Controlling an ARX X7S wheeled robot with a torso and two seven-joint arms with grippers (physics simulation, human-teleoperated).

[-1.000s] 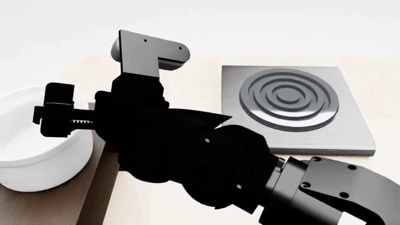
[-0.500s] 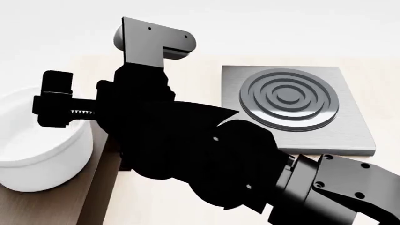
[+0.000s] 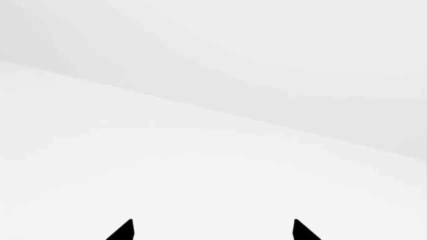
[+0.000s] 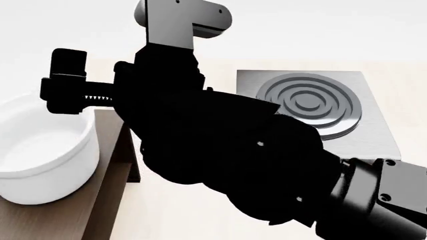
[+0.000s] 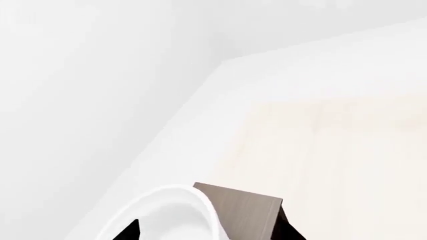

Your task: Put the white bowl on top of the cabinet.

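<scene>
White and glossy, the white bowl [image 4: 40, 155] sits upright on the flat top of the dark brown cabinet [image 4: 93, 210] at the head view's left, with nothing visible inside it. The right end effector [image 4: 67, 82] hangs above the bowl's rim, apart from it, its jaws spread and holding nothing. Beyond the arm, a square grey stove plate [image 4: 360, 135] with grey rings lies on the pale wooden table [image 4: 220, 75]. The right wrist view shows the cabinet's far corner beside the bowl's rim. The left wrist view shows just two dark fingertips [image 3: 123, 232] set wide apart against blank white.
</scene>
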